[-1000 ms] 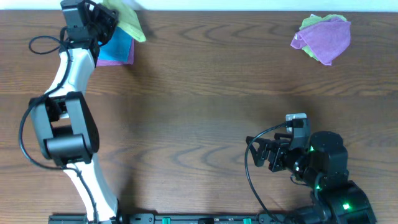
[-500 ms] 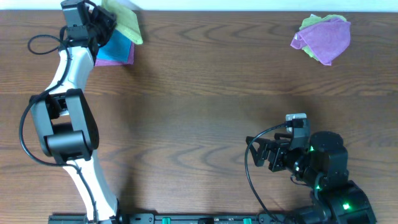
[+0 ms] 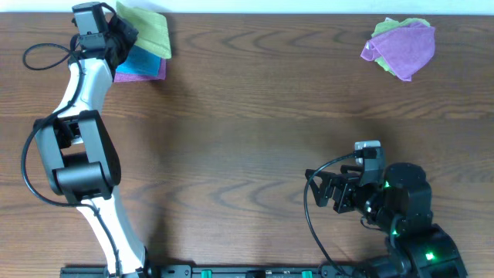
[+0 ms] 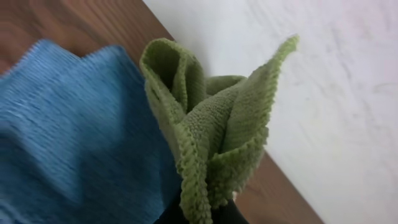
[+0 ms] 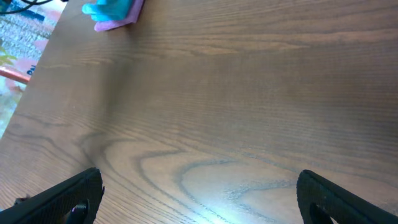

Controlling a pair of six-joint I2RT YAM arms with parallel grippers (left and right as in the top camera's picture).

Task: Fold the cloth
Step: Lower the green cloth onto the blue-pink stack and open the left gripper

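Observation:
The lime-green cloth (image 3: 148, 29) hangs bunched at the far left corner of the table, pinched in my left gripper (image 3: 116, 35). In the left wrist view the cloth (image 4: 214, 134) rises in folds from the shut jaws (image 4: 202, 214) at the bottom edge, above the table's far edge. My right gripper (image 3: 328, 191) is open and empty high over the wood at the front right; its two fingers show wide apart in the right wrist view (image 5: 199, 199).
A bright blue cloth (image 3: 143, 60) lies on a purple one (image 3: 127, 75) under the left gripper; it also shows in the left wrist view (image 4: 68, 137). A purple cloth (image 3: 405, 48) over a green one lies at the far right.
My left gripper has moved down and left with the green cloth, which now sits lower over the blue cloth. The right arm has not moved.

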